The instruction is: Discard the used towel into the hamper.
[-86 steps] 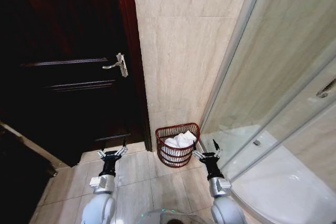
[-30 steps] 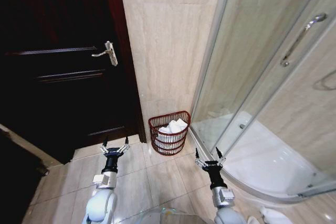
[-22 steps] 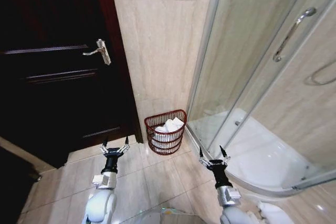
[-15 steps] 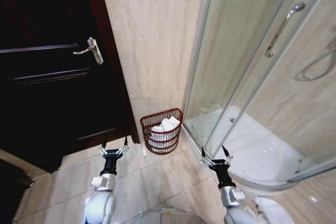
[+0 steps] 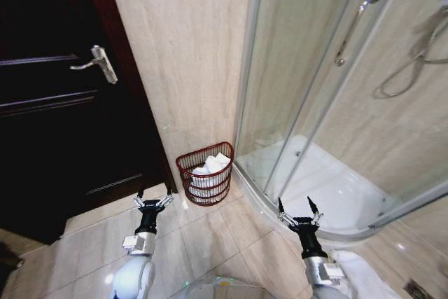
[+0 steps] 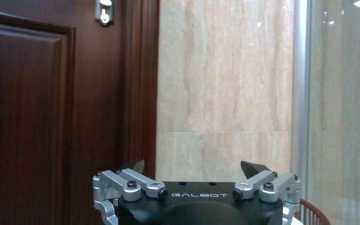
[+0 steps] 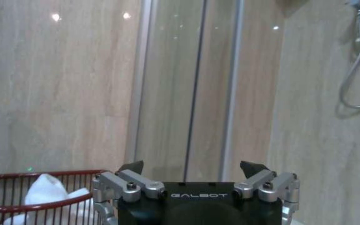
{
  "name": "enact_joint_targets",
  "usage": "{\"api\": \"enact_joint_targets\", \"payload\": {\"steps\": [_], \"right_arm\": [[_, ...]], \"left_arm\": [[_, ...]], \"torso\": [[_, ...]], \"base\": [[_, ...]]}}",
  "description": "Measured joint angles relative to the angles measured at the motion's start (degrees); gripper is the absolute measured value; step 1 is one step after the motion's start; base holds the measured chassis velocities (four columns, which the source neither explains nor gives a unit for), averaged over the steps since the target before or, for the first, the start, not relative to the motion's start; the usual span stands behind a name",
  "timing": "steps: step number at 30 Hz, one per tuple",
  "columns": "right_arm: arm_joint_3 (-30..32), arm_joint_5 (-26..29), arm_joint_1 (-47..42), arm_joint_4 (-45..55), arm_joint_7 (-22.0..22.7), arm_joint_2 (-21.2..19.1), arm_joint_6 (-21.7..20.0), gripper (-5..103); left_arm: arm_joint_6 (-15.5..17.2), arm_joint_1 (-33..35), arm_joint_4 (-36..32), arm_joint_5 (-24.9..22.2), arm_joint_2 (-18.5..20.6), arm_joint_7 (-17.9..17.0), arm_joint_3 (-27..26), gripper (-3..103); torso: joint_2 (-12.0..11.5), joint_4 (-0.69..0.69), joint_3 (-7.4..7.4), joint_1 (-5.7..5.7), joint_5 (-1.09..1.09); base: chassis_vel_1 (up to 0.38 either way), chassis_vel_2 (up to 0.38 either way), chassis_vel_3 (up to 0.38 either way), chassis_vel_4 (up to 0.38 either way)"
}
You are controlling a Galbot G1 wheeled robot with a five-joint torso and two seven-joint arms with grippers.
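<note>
— Reddish-brown wire is what I see first: the hamper (image 5: 205, 181) stands on the tiled floor (image 5: 210, 243) in the corner where the beige wall (image 5: 182, 61) meets the glass shower enclosure (image 5: 308, 103). White towels (image 5: 210, 167) are piled inside it, rising just above the rim.

— How much of it can you make out?

— From the head camera, the whole basket. In my right wrist view only its upper rim and ribs appear at the edge, with a peak of white cloth behind the bars, and the basket's base is cut off. In my left wrist view just a sliver of red rim shows beside the gripper body. I cannot tell how many towels are in there.

— Where are the arms?

— Both reach forward and low over the floor. The left gripper (image 5: 154, 197) hangs just beside the hamper, on the side of the dark wooden door (image 5: 49, 124), not touching it. Its fingers are spread apart and hold nothing. The right gripper (image 5: 299, 209) is farther from the hamper, near the curved white edge of the shower tray (image 5: 329, 194). Its fingers are also spread wide, with nothing between them.

— Anything else unclear?

— Something white (image 5: 364, 278) lies at the lower edge by my right arm, partly cut off; it looks like a cloth. The door's metal handle (image 5: 98, 64) sits high up, well apart from both grippers.
</note>
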Motion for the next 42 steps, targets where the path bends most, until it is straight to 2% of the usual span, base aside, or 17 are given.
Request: {"api": "enact_joint_targets", "payload": {"steps": [19,26,42], "right_arm": [[1.94,0.88,-3.34,0.74,1.65,-0.12,4.54,100],[2.25,0.96,-3.33,0.26,2.03,-0.19,4.98,100],[3.64,1.39,-3.75,-0.44,1.99,-0.42,6.23,100]], "left_arm": [[0.11,-0.24,0.13,0.01,0.31,0.39,0.14,100],[0.71,-0.2,0.13,-0.04,0.34,1.08,0.19,100],[3.65,-1.17,-0.99,-4.12,2.96,2.3,-0.26,100]], "torso": [[-4.6,0.0,-2.84,-1.77,0.0],[-5.98,0.0,-3.72,-2.25,-0.01],[-9.66,0.0,-6.06,-3.59,-0.01]], "base": [[-0.036,-0.036,-0.039,-0.038],[-0.046,-0.044,-0.039,-0.047],[-0.045,-0.043,-0.042,-0.038]]}}
